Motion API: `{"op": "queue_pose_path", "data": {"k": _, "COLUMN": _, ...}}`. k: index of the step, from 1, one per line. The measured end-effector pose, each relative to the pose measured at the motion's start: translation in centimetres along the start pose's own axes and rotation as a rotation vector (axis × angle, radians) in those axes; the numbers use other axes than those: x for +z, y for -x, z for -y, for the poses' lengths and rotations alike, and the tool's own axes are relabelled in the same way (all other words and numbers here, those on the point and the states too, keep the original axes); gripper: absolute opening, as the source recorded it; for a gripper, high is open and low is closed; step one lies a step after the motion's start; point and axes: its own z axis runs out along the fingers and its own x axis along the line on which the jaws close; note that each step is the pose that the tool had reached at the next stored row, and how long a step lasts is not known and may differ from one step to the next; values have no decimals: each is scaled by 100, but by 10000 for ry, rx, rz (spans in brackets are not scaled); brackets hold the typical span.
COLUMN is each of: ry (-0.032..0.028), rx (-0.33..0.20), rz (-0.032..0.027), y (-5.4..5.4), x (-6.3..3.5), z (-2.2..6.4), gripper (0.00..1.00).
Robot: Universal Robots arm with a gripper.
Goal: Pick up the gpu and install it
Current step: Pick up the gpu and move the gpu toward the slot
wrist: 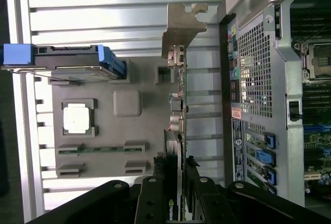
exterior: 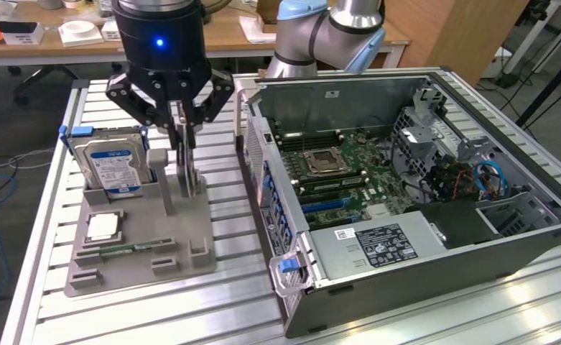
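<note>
Gripper [exterior: 182, 140] is hanging in the upper left of the exterior frame, black fingers pointing straight down. Jaws are drawn partway in and appear to be pinching the top edge of the gpu [exterior: 191, 176], a thin green circuit card with black cooler and silver end bracket [wrist: 181, 25]. Card is standing on edge in the flat grey plastic holder tray [exterior: 146, 255]; cannot tell whether it is sitting in its slot or clear of it.

Reading from the exterior view's left:
- Boxy silver hard drive with blue-white label [exterior: 113, 167] is standing upright on the tray.
- Square silver processor chip [exterior: 103, 228] is lying lower in the frame.
- Then the gpu.
- Open dark grey computer case [exterior: 405, 298] is taking up the right half.

Key relation: card is sitting directly beneath the gripper, between the fingers. Its long axis is running up-and-down in the frame, roughly parallel to the case's near wall, and the fingers are bearing on its two flat faces. Blue expansion slots [exterior: 330, 206] are lying to the exterior view's right, inside the case.
</note>
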Motion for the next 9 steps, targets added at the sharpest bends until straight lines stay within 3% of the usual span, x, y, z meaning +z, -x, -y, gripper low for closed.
{"op": "queue_pose_path", "data": {"k": 9, "ry": 0, "rx": 0, "rz": 0, "y": 2, "x": -81, "z": -3, "gripper": 26}}
